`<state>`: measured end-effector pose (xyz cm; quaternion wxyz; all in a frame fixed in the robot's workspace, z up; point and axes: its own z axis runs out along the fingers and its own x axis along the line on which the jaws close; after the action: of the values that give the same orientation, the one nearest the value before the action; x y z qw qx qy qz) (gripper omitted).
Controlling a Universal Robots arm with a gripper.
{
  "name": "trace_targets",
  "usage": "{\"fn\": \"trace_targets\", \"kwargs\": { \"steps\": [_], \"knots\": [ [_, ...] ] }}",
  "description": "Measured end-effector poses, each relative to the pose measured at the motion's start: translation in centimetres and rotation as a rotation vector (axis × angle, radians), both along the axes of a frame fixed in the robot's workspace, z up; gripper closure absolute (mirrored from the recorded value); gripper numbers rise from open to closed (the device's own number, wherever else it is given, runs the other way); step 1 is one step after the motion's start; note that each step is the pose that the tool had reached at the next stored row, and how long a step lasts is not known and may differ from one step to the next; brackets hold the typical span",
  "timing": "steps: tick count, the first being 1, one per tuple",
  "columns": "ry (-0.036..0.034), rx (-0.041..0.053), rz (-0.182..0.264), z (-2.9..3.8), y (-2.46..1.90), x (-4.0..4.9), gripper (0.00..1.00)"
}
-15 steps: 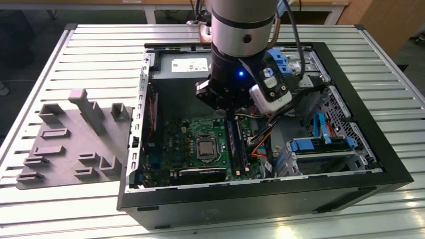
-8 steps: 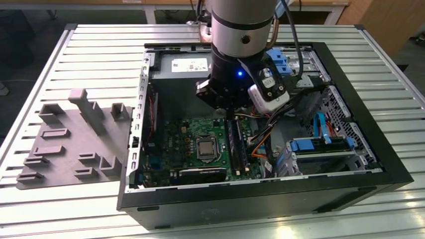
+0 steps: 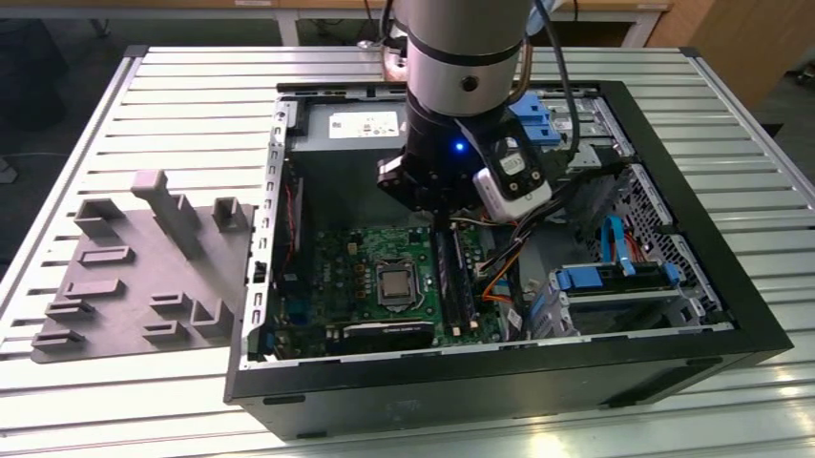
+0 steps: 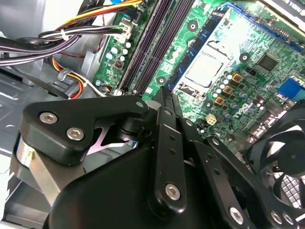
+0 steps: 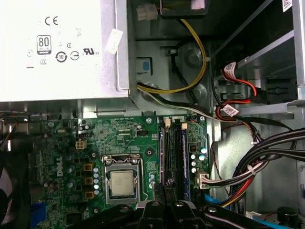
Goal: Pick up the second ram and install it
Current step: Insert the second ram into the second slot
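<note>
One arm: the gripper [image 3: 440,215] reaches down inside the open computer case [image 3: 713,315], poised just above the motherboard [image 5: 124,138]
Jaws: shut, or very nearly so; cannot tell whether they have hold of anything
Second ram: judged to be the thin dark strip [image 3: 449,277] standing on edge along the memory slots [image 5: 172,152], directly below the gripper in the exterior view; cannot tell whether it is seated or only resting at the slot mouth
Slots: long, black and parallel, lying between the processor socket [image 5: 121,181] and a bundle of cables [image 5: 267,152] in the first wrist view
Fixture: the gray fixture [image 3: 140,277] sits on the slatted table [image 3: 153,86] at the exterior view's left, right beside the case, with no stick seen on its posts
Step in hand: by my judgement, the install, at or near the point of seating
Good practice: keep the stick parallel to the slot and upright, not tilted toward the socket
Good practice: press straight down and evenly along its length, so both ends go home together
Hazard: the cables lie just beside the slots; a sideways drift could snag them
Hazard: a skewed entry could jam one end
</note>
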<state>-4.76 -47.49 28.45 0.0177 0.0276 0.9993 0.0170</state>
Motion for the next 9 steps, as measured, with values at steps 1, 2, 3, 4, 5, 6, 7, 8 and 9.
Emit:
{"fn": "trace_targets", "kwargs": {
  "steps": [1,2,3,4,5,6,7,8,9],
  "knots": [
    [-0.0001,0.0003,-0.002,-0.08,0.01,0.0,0.89],
    [-0.0001,0.0002,-0.004,-0.15,0.02,0.01,0.89],
    [0.0,0.0001,-0.007,-0.22,0.03,0.01,0.89],
    [0.0,0.0001,-0.009,-0.25,0.05,0.0,0.89],
    [0.0,0.0001,-0.01,-0.27,0.07,0.0,0.89],
    [-0.0001,0.0002,-0.011,-0.29,0.09,0.0,0.89],
    [-0.0001,0.0002,-0.012,-0.32,0.1,0.0,0.89],
    [-0.0001,0.0001,-0.013,-0.36,0.13,0.0,0.89],
    [0.0,0.0001,-0.014,-0.41,0.15,0.0,0.89]
  ]
}}
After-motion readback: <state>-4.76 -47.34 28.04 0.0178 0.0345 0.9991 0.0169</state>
